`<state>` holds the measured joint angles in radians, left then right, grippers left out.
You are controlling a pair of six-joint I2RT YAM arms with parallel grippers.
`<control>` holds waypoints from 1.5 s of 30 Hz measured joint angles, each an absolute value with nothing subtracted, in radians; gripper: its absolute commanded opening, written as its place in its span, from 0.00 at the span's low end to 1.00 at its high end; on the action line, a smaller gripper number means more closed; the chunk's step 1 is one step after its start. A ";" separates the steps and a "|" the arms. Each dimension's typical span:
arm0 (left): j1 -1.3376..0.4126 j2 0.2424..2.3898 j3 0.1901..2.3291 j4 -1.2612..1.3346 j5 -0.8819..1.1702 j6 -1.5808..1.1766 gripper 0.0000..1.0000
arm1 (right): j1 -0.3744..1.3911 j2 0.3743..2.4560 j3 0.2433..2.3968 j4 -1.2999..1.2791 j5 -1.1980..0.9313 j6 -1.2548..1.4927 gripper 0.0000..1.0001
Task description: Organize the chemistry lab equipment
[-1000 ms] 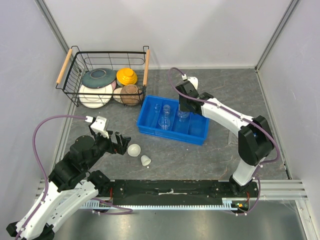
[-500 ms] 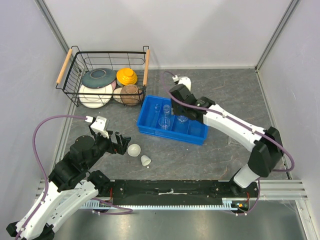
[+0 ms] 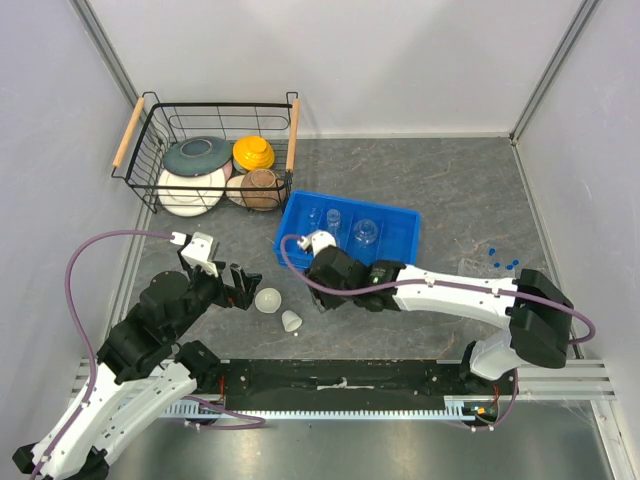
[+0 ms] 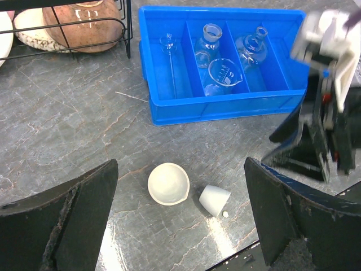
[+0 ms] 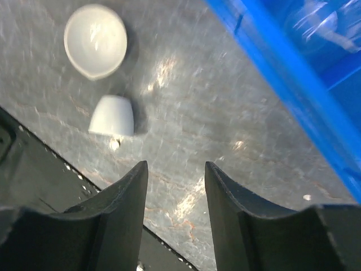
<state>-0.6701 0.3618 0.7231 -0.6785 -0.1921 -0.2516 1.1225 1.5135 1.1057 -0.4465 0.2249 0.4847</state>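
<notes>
**Top external view.** A blue tray [image 3: 400, 214] at mid-table holds clear glassware. A white dish [image 3: 267, 299] and a small white cup [image 3: 291, 321] sit on the bare table between tray and near edge. The left gripper [image 3: 243, 287], jaws wide apart and empty, is just left of the dish. The right gripper [image 3: 322, 303] is near the cup's right.

**Left wrist view.** Two flasks [image 4: 207, 48] and a beaker [image 4: 224, 72] stand upright in the tray. A slender tube [image 4: 169, 59] runs lengthwise along its left compartment. The beaker's printed scale is too small to read.

**Right wrist view.** The fingers [image 5: 118, 220] are partly apart with nothing between them. The dish is mouth-up; the cup lies on its side, broader end toward the near edge
</notes>
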 measured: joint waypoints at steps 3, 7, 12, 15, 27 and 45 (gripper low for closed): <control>-0.670 0.361 0.723 -0.678 -0.192 -0.251 1.00 | 1.154 1.492 0.991 -0.347 0.186 0.466 0.57; -0.670 0.361 0.723 -0.678 -0.192 -0.252 1.00 | 1.190 1.434 0.841 -0.201 0.160 0.444 0.60; -0.670 0.361 0.723 -0.678 -0.192 -0.252 1.00 | 1.256 1.374 0.696 -0.009 0.167 0.436 0.61; -0.670 0.361 0.723 -0.678 -0.192 -0.251 1.00 | 1.282 1.372 0.655 0.062 0.185 0.435 0.61; -0.670 0.361 0.723 -0.678 -0.192 -0.252 1.00 | 1.341 1.477 0.625 0.262 0.378 0.416 0.61; -0.670 0.361 0.723 -0.678 -0.192 -0.252 1.00 | 1.379 1.605 0.637 0.358 0.420 0.411 0.61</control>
